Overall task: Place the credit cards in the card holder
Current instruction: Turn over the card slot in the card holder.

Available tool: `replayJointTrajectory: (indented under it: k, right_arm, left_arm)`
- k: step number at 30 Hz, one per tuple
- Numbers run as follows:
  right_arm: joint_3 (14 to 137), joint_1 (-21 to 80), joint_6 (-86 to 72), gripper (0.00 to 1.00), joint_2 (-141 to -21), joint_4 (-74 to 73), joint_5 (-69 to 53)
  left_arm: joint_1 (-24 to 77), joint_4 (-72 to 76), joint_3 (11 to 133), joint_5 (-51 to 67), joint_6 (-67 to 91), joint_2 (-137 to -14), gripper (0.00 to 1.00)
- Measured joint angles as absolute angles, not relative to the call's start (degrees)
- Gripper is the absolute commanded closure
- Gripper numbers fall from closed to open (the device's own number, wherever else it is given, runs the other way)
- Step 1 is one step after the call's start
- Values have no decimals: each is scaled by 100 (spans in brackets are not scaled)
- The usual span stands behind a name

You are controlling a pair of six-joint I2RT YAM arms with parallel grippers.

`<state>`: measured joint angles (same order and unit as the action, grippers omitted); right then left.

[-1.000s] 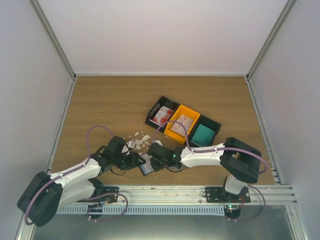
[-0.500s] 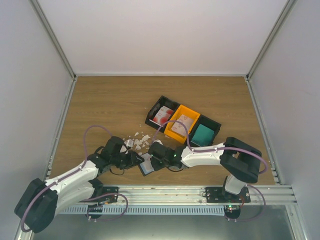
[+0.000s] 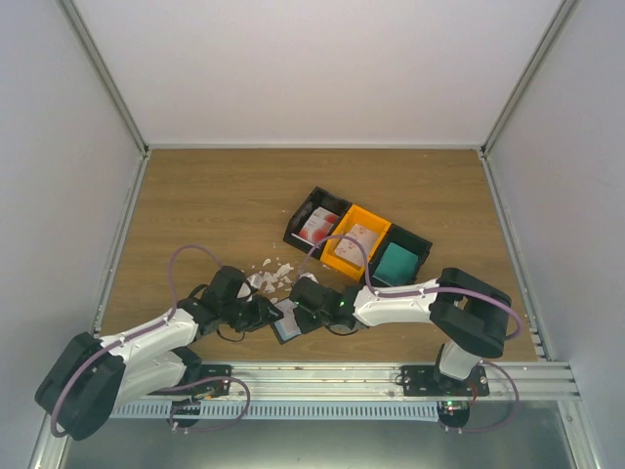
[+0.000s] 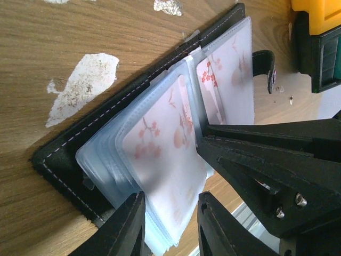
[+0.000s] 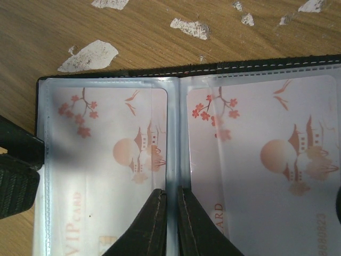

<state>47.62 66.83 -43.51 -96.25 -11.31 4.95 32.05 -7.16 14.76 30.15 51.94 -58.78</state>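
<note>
Black right gripper (image 5: 170, 194), jaws almost together, pinches a sleeve (image 5: 173, 133) at the fold of the open holder (image 4: 58, 157) on the table (image 5: 160, 32); the left gripper (image 4: 170, 201) is part open around its sleeve stack (image 4: 154, 176). Pink cards (image 5: 106, 138) sit in sleeves.

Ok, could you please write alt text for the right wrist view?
Open black card holder on a wooden table, its two clear sleeves each showing a card with red blossoms and a pagoda. The right gripper pinches the fold between them; white scraps lie above.
</note>
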Motion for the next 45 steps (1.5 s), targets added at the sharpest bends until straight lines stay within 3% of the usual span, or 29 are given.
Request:
replayJointTrajectory:
  k: [13, 24, 45]
  right_arm:
    - [4762, 6678, -4351, 91, -9625, -1131, 484]
    - [4762, 6678, -4351, 91, -9625, -1122, 482]
    - [4751, 6657, -4381, 86, -9155, -1529, 969]
  left_arm:
    - [3177, -578, 1476, 3081, 5201, -6093, 61]
    - [3177, -370, 1461, 3148, 5242, -6213, 67]
    - [3173, 421, 1533, 3791, 5186, -6893, 66]
